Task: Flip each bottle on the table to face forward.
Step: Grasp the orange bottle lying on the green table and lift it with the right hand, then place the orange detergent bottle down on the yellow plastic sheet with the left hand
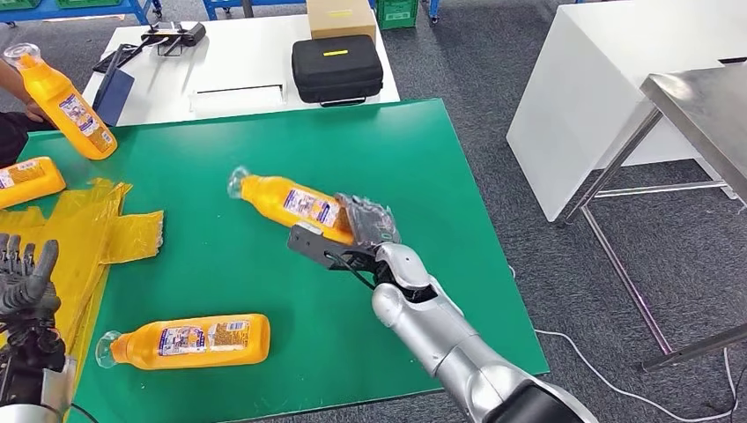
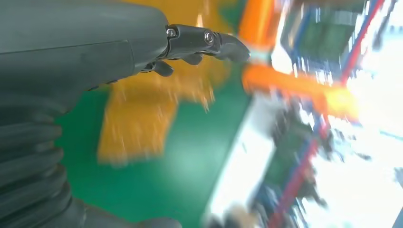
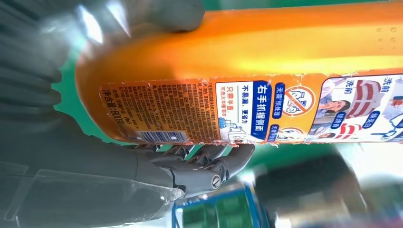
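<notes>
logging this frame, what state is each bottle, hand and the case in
middle bottle: lifted, tilted, held at its base
near bottle: lying flat, untouched
left-edge bottle: lying beside yellow bag
far bottle: standing upright
right hand: gripping middle bottle
left hand: empty, raised
black case: closed

Head view looks down from high — wrist views sit close behind each hand.

Bright, even overhead light; head view sharp, both wrist views motion-blurred
</notes>
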{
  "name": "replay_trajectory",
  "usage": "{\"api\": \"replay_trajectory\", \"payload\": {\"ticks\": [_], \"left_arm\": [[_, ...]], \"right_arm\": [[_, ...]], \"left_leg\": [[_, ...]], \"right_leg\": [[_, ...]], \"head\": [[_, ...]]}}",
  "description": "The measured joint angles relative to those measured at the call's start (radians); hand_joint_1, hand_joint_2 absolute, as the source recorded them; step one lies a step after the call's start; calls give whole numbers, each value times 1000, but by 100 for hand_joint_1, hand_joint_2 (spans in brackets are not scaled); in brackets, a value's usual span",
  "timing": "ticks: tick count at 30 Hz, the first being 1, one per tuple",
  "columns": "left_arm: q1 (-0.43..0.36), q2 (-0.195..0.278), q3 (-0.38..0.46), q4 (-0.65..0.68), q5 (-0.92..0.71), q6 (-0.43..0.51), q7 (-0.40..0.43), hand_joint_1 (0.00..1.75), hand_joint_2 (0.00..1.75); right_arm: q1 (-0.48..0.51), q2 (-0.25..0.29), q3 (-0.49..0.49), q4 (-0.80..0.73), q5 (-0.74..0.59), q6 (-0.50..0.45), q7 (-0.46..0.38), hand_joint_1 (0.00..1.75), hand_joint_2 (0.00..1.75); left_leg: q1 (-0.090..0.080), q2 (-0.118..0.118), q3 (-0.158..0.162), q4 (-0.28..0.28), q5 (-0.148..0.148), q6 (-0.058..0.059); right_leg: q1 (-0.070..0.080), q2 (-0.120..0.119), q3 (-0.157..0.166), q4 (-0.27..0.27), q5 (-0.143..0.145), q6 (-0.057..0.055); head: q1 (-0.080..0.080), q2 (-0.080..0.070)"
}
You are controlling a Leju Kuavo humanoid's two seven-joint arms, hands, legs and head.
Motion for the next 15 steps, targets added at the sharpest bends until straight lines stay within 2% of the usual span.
{"api": "replay_trajectory", "payload": {"ticks": [3, 7, 15], "left_arm": [[39, -7, -93, -88, 146, -65, 51, 0, 175], [60, -25, -235, -186, 255, -112, 93, 0, 175], [48, -82, -465, -299, 364, -206, 158, 0, 175]], "right_arm": [[5, -12, -33, -71, -29, -61, -71, 175, 175], [2, -12, -50, -112, -45, -104, -141, 175, 175], [-63, 49, -50, -37, -41, -96, -162, 175, 175]], "left_leg": [[0, 0, -2, 0, 0, 0], [0, -1, -3, 0, 0, 0], [0, -1, -2, 0, 0, 0]], "right_leg": [[0, 0, -2, 0, 0, 0], [0, 0, -2, 0, 0, 0], [0, 0, -2, 0, 0, 0]], "head": [[0, 0], [0, 0], [0, 0]]}}
